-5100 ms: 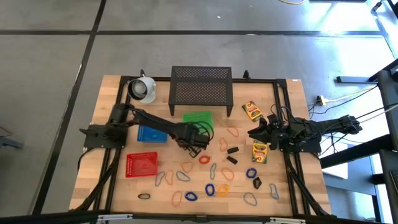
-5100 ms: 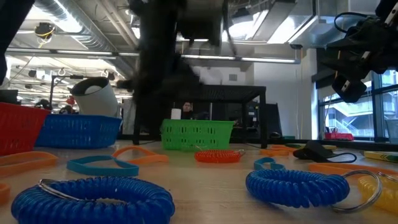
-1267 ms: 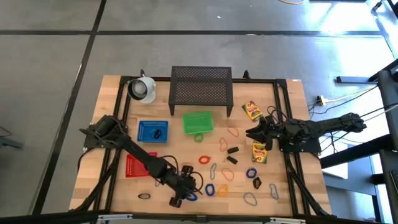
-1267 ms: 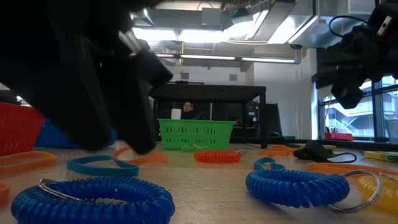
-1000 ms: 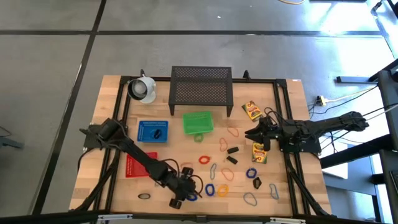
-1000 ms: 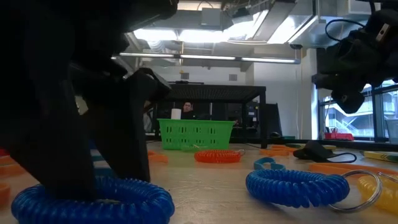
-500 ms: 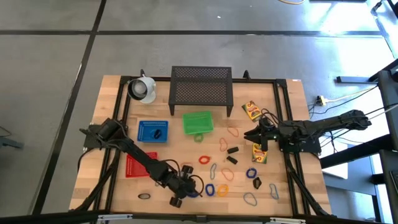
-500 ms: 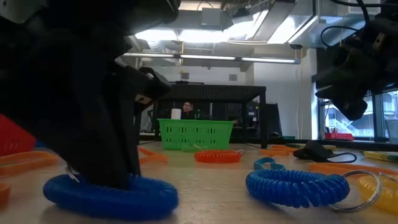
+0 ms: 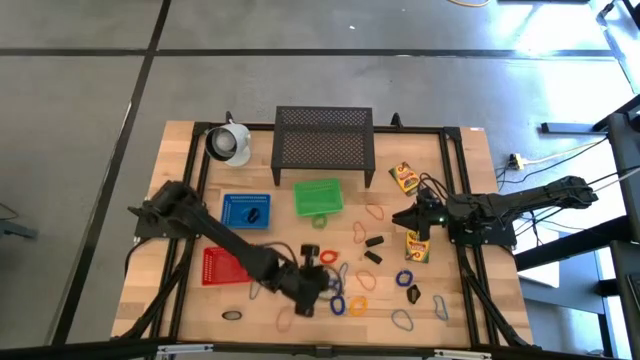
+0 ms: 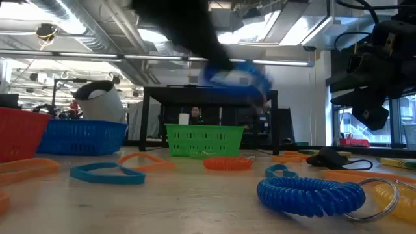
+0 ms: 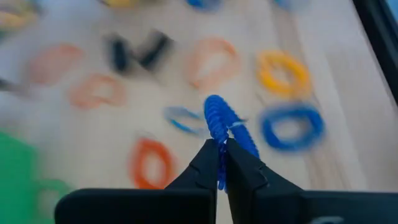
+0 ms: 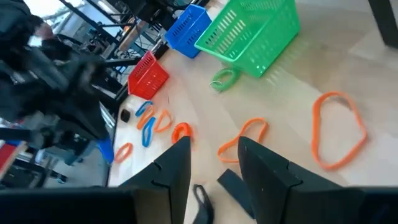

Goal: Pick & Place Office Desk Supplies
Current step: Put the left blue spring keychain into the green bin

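Note:
A blue coiled loop sits in my shut left gripper, which hovers over the table's near middle. In the low view this coil shows blurred, well above the wood. Many other loops lie flat on the table, among them an orange coil, a second blue coil and a yellow one. Black clips and two yellow crayon boxes lie toward the right. My right gripper is open and waits above the right side, touching nothing. My left gripper pinches the blue coiled loop between its two fingertips. The fingers are on one stretch of the coil's ring, and the rest of the coil stands out past them. The coil is lifted clear of the table.
A green basket, a blue basket and a red basket stand left of centre. A black mesh stand and a white cup are at the far edge. Loops crowd the near half.
My left gripper, shut on the blue coil near the table's near edge, has risen and swung toward the far side. The coil, which lay flat on the wood, is now lifted clear. My right gripper has kept nearly still.

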